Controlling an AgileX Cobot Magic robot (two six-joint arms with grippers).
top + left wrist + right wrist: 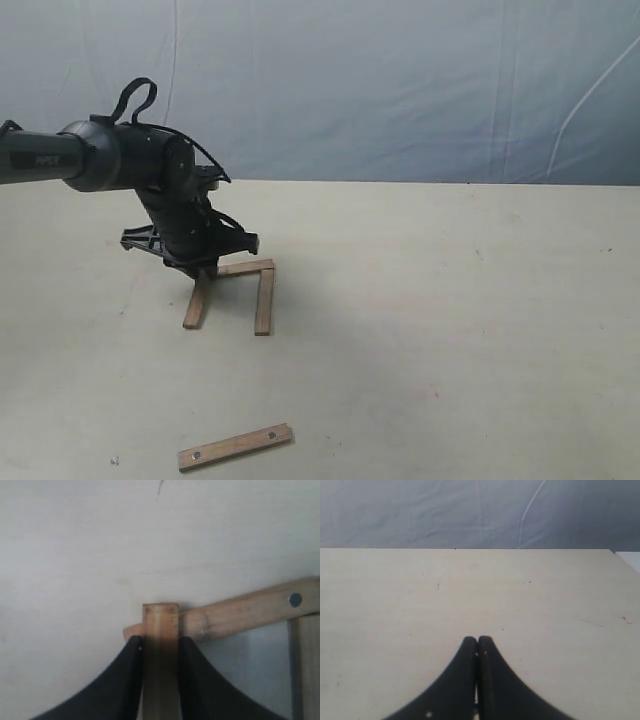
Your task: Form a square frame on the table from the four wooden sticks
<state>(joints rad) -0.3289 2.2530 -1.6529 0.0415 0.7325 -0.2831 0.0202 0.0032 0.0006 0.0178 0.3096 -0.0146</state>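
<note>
Your left black pincer [160, 641] is clamped on one short flat light-brown wooden strip [160, 617], the left of three laid in a U on the wide pale beige table [450, 330]; its gripped end lies across the tip of the holed far strip [250, 611], whose other end meets the right strip [264, 300]. The fourth strip [235, 446], with two dark holes, lies alone, well apart from the U and nearer the exterior camera. Your right black pincer [478, 647] hovers over the table with its fingers [462, 680] pressed together.
</note>
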